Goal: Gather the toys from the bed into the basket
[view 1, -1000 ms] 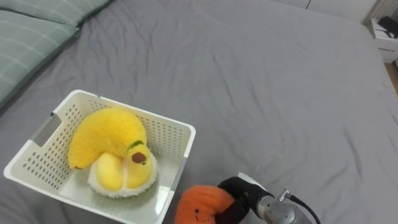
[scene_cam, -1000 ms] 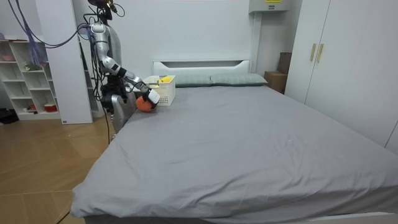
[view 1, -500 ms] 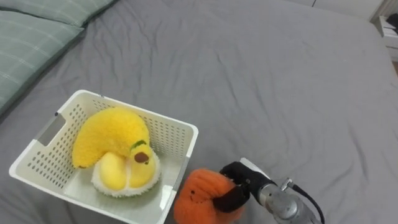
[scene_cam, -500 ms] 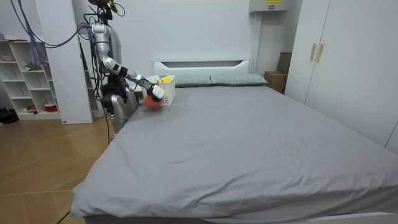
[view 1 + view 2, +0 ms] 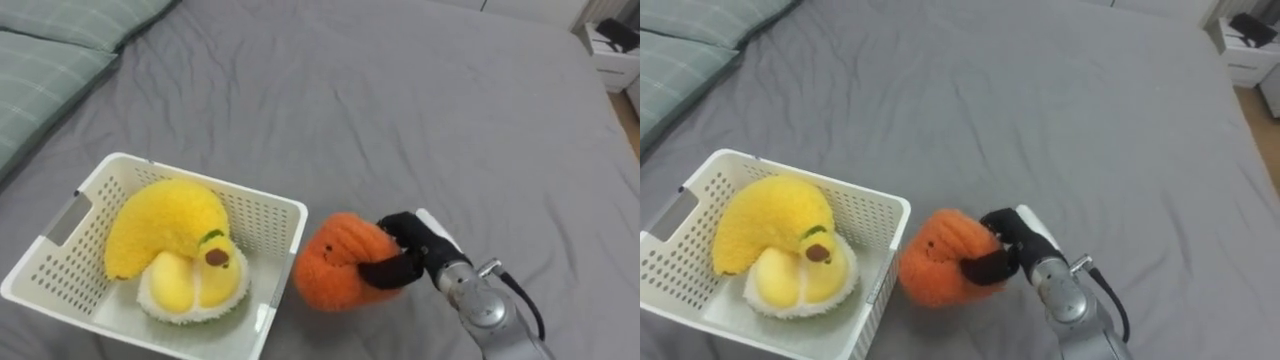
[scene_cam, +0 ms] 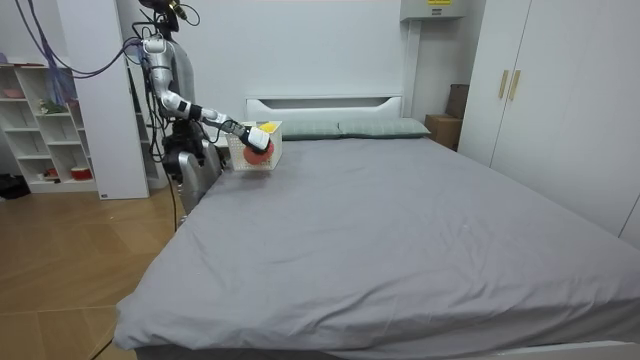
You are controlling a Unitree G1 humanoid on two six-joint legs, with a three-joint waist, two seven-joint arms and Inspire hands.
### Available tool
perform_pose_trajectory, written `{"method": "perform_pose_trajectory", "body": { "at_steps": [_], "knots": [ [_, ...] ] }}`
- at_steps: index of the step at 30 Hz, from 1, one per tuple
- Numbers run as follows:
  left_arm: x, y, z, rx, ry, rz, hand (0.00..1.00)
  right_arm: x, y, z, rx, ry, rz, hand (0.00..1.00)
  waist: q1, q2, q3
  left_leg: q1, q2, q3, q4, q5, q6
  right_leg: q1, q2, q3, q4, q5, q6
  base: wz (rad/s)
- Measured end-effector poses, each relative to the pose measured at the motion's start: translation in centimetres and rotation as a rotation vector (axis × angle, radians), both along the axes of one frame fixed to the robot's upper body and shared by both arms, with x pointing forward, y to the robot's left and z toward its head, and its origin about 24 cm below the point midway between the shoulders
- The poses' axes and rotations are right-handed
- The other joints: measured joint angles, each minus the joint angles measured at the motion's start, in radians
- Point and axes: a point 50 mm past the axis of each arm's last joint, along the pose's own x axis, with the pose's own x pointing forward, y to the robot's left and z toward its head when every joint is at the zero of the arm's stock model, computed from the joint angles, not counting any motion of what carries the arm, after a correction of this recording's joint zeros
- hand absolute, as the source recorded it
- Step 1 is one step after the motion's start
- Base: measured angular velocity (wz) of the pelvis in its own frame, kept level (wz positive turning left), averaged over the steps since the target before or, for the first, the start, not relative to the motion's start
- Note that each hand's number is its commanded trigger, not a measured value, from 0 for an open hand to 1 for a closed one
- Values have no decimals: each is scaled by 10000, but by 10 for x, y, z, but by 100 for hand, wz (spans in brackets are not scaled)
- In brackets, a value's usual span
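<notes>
Raised since earlier: orange plush toy (image 5: 335, 262), gripped in right hand (image 5: 418, 248), beside basket's (image 5: 264, 222) right rim. Two yellow toys (image 5: 165, 225) already inside; drop pending.

Right hand (image 5: 412, 248): comes in from the lower right on a bare metal forearm. The wrist is roughly in line with the forearm and the white back of the hand faces up. Dark fingers (image 5: 385, 272) and thumb are curled round the orange plush toy (image 5: 335, 262), which is gripped from its right side.

Room view: the robot stands upright at the side of the bed (image 6: 400, 220). The right arm drops down from the shoulder, with the elbow clearly bent and the forearm reaching forward.
</notes>
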Motion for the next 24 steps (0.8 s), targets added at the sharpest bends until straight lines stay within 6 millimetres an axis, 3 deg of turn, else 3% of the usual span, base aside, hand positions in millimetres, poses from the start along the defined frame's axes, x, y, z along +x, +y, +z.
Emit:
{"method": "perform_pose_trajectory", "body": {
  "at_steps": [9, 14, 19, 24],
  "knots": [
    [-2, 6, 0, 63, 75, 135, 0, 13, -13, 49, -33, -2333, -505, 100, -161, -26, -26, 78, 16, 132, -6, 1, 2, -96, -4, 159, 163, 1, -1, -4],
    [-5, 8, 0, 75, 131, 291, 0, 14, -16, 58, -91, -2741, -572, 100, -220, -52, -49, 202, 14, 140, 4, 0, 5, 45, -7, 180, 189, 1, -2, 0],
    [-7, 10, 1, 222, 238, 70, 0, 15, -15, 85, 32, -3849, -466, 100, -222, -72, -67, 227, 14, 177, 22, 0, 5, 49, -12, 204, 200, 1, -2, 0],
    [-7, 11, 1, 220, 235, 89, 0, 19, -12, 94, 126, -4228, -359, 100, -198, -72, -66, 220, 18, 201, 13, -1, 6, 39, -9, 220, 201, 1, -2, 0]
  ]
}}
